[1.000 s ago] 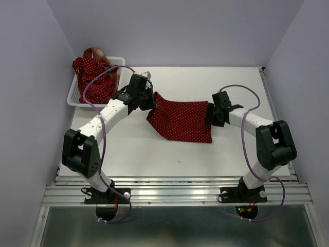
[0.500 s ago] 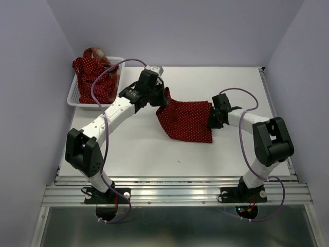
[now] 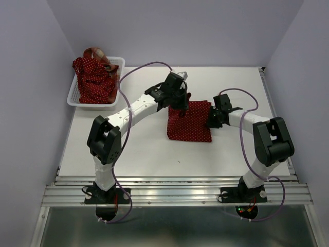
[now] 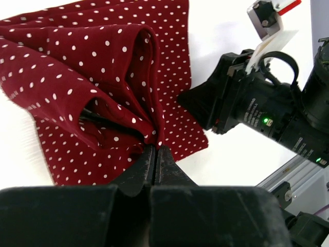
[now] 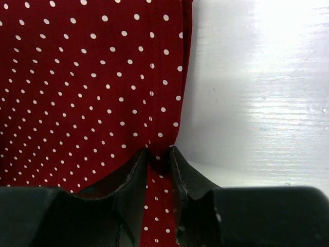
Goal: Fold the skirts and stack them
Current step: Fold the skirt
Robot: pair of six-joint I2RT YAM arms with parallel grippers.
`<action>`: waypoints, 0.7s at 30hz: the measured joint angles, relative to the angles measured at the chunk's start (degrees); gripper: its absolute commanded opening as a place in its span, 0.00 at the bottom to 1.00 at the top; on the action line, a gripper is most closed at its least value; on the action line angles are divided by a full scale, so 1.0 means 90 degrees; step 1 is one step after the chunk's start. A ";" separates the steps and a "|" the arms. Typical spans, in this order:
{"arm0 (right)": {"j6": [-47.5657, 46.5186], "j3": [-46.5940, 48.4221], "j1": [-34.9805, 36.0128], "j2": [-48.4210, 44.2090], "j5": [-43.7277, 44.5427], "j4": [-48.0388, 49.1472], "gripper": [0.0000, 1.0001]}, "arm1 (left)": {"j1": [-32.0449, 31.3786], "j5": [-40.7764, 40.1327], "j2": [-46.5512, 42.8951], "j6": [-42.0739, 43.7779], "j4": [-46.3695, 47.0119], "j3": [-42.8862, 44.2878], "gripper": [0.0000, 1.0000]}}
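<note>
The dotted skirt (image 3: 189,123) lies mid-tabletop (image 3: 133,149), partly doubled over. The left fingers (image 4: 140,167) are pressed together on a gathered fold at its upper left corner. The right fingers (image 5: 132,172) are clamped on the hem at its right edge, low against the tabletop.

Only the overhead view shows the white basket (image 3: 76,98) in the far left corner, holding a heap of skirts (image 3: 95,82), dotted red with a plaid strip on top. Only the left wrist view shows the pinched fold raised with a hollow beneath it; that view and the overhead one both show the right arm (image 4: 257,113) just beside the skirt's edge.
</note>
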 measured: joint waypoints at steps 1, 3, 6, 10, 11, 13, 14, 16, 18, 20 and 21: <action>0.0000 -0.0010 0.0000 0.0000 -0.0027 0.0024 0.29 | -0.0039 -0.0002 0.0068 -0.0029 -0.0007 0.0058 0.00; 0.0000 -0.0027 -0.0029 -0.0002 -0.0097 0.0056 0.29 | -0.0136 0.0007 0.0250 -0.0117 0.0010 0.0204 0.00; 0.0002 -0.0049 -0.0056 -0.0007 -0.0187 0.0087 0.29 | -0.0257 0.0024 0.0505 -0.0231 0.0007 0.0452 0.00; 0.0002 -0.0112 -0.0080 -0.0027 -0.0284 0.0187 0.28 | -0.0449 0.0032 0.0950 -0.0379 0.0061 0.0855 0.00; 0.0002 -0.0129 -0.0095 -0.0034 -0.0313 0.0211 0.28 | -0.0495 0.0036 0.1047 -0.0408 0.0073 0.0945 0.00; 0.0007 -0.0148 -0.0126 -0.0036 -0.0389 0.0238 0.28 | -0.0607 0.0041 0.1302 -0.0481 0.0102 0.1158 0.00; 0.0015 -0.0153 -0.0141 -0.0036 -0.0427 0.0245 0.28 | -0.0646 0.0039 0.1409 -0.0515 0.0119 0.1251 0.00; 0.0036 -0.0187 -0.0189 -0.0041 -0.0503 0.0294 0.27 | -0.0719 0.0027 0.1613 -0.0576 0.0168 0.1382 0.00; 0.0070 -0.0240 -0.0228 -0.0063 -0.0576 0.0357 0.27 | -0.0770 0.0024 0.1739 -0.0622 0.0182 0.1430 0.00; 0.0083 -0.0279 -0.0248 -0.0078 -0.0622 0.0401 0.27 | -0.0806 0.0022 0.1863 -0.0663 0.0204 0.1479 0.00; 0.0097 -0.0308 -0.0255 -0.0095 -0.0639 0.0427 0.27 | -0.0816 0.0012 0.1894 -0.0680 0.0214 0.1489 0.00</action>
